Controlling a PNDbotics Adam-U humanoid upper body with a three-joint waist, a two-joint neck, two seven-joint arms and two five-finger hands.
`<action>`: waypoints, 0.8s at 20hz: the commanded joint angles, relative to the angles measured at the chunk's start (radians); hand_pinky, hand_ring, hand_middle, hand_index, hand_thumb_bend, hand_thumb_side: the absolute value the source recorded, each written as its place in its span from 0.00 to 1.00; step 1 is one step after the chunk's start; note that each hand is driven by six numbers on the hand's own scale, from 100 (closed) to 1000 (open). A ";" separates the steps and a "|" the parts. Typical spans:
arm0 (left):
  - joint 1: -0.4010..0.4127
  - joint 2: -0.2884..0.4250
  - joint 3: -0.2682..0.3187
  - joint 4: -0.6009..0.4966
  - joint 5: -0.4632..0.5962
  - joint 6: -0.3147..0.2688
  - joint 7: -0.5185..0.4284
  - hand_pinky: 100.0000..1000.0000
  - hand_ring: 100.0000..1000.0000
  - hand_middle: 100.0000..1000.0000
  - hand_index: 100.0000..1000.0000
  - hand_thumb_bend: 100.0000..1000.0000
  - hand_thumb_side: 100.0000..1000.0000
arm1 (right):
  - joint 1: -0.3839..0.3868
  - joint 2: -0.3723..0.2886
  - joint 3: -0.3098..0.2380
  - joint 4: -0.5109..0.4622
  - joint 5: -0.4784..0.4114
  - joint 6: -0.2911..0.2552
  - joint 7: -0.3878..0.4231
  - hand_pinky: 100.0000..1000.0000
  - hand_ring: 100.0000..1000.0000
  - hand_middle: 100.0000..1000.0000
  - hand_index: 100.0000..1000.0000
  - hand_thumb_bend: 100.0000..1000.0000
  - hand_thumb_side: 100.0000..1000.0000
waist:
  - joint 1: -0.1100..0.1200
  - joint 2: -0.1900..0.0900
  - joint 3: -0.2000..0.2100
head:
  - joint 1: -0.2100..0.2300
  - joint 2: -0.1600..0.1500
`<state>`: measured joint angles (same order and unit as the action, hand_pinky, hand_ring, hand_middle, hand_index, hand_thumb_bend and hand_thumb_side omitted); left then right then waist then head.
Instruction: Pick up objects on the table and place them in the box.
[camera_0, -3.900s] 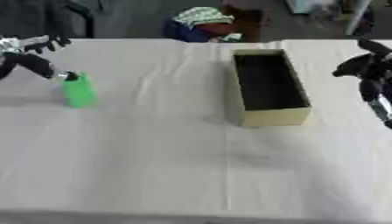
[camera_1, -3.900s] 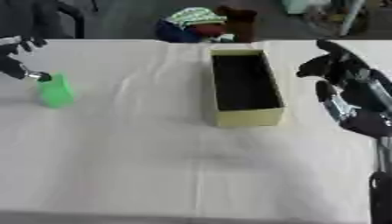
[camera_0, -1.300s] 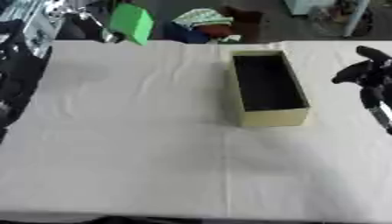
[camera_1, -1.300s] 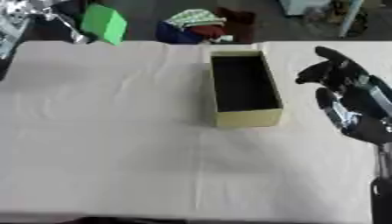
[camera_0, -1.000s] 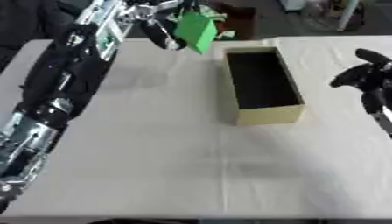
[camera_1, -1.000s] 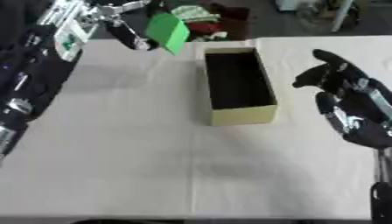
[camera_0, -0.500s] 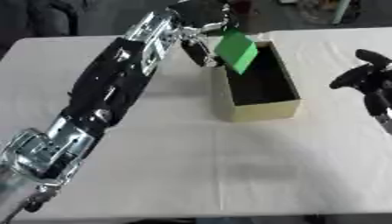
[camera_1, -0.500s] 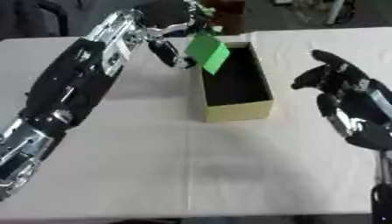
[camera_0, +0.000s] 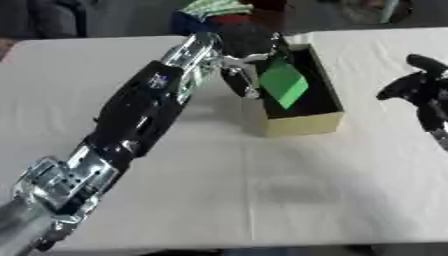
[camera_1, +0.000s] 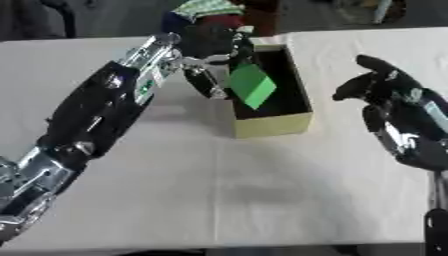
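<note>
A green block (camera_0: 283, 84), tilted on a corner, hangs over the open top of the box (camera_0: 306, 122), above its dark inside and toward its left wall. The left hand (camera_0: 248, 47) has its fingers curled round the block's upper end, and its long black and silver arm stretches from the lower left corner across the worktop (camera_0: 262, 195) to the box. Half a second ago the block was already at the box's left rim; now it sits further over the opening and lower, and about four seconds ago it stood on the cloth at the far left with the hand just closing in on it. The box is a narrow tan tray with a black lining, lying lengthwise away from the camera right of centre. The right hand (camera_1: 385, 85) hangs at the right edge, apart from the box, fingers curled and holding nothing, much as in the earlier frames. The worktop wears a white cloth with faint fold lines. Beyond its far edge lies a dark floor with a heap of coloured cloth (camera_0: 214, 9), green-and-white and red, just behind the box.
</note>
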<state>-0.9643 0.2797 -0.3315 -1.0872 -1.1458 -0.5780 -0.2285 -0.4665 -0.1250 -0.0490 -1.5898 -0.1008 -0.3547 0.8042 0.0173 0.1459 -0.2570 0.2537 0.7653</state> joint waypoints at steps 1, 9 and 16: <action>-0.011 0.009 -0.007 -0.018 -0.021 -0.026 -0.010 0.65 0.62 0.60 0.81 0.35 0.10 | -0.018 -0.005 -0.002 -0.011 -0.008 -0.019 0.021 0.81 0.71 0.67 1.00 0.00 0.42 | -0.003 -0.013 -0.001 | 0.000 0.005; -0.014 0.033 0.003 -0.043 -0.076 -0.023 -0.018 0.73 0.72 0.73 0.94 0.53 0.22 | -0.016 -0.006 -0.003 -0.011 -0.008 -0.018 0.019 0.81 0.71 0.67 1.00 0.00 0.42 | -0.003 -0.015 0.002 | -0.002 0.005; -0.028 0.094 0.032 -0.118 -0.084 -0.002 0.047 0.77 0.76 0.77 0.96 0.60 0.20 | -0.011 -0.006 -0.006 -0.010 -0.005 -0.018 0.015 0.81 0.71 0.67 1.00 0.00 0.41 | -0.006 -0.023 0.008 | -0.007 0.005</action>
<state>-0.9616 0.3399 -0.3166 -1.1731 -1.2313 -0.5841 -0.1979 -0.4656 -0.1248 -0.0493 -1.5896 -0.1021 -0.3551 0.8038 0.0163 0.1399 -0.2494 0.2495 0.7653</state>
